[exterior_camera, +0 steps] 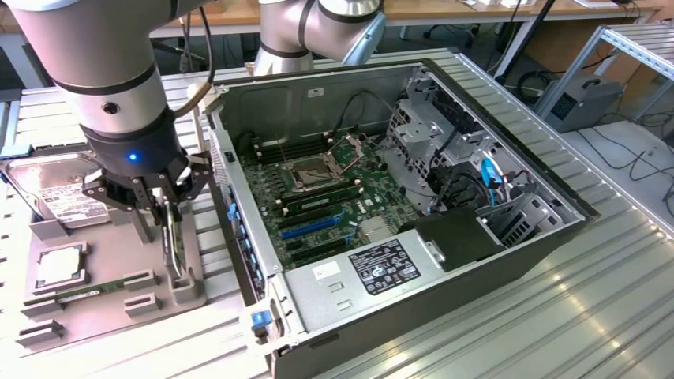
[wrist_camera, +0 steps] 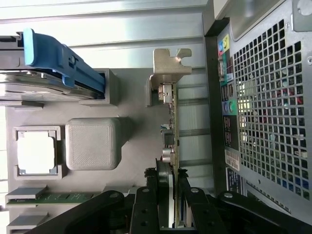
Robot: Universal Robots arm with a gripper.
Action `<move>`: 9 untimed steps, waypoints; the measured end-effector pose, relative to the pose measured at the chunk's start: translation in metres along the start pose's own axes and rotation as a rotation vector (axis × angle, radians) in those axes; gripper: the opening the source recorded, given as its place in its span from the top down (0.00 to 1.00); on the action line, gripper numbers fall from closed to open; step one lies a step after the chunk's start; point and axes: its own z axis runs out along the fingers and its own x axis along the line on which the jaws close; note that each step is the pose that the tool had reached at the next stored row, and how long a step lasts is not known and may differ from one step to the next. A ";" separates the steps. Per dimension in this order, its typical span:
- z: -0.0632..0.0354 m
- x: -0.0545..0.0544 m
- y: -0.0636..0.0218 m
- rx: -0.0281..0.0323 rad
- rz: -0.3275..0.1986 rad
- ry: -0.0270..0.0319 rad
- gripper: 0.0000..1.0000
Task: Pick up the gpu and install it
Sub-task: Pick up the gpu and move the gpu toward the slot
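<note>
We see the graphics card (wrist_camera: 170,131) edge-on from the wrist view, so neither of its flat faces can be read. In the exterior view the arm and its linkage cover most of the card, leaving a thin dark sliver. We cannot make out its lower edge, nor tell whether it still sits in its slot or has cleared it. The card stands upright on the gray tray (exterior_camera: 100,245), at the edge nearest the computer case (exterior_camera: 526,237). The tray is on the exterior view's left and the open case is to its right. The card's silvery bracket (wrist_camera: 170,61) is at the end away from the gripper (wrist_camera: 169,187). The gripper comes down from above over the other end, and its black fingers (wrist_camera: 145,204) are pressed against the card's two sides, pinching it between them. The fingertips are partly lost behind the card's own parts. Farther left on the tray, the hard drive (exterior_camera: 47,189) is cut off by the frame edge and half hidden behind the arm. A square processor chip (exterior_camera: 58,268) and a narrow green memory stick (exterior_camera: 100,287) lie nearer to us, well apart from the gripper.
</note>
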 end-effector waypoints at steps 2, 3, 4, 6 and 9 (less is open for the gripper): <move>-0.0006 0.000 0.0000 0.0000 0.000 0.0000 0.73; -0.0010 0.000 0.0000 0.0001 0.000 0.0001 0.73; -0.0013 0.000 0.0001 0.0000 0.000 0.0000 0.73; -0.0019 0.000 0.0001 -0.0001 0.000 -0.0001 0.73; -0.0028 0.000 0.0001 0.0001 0.000 0.0000 0.73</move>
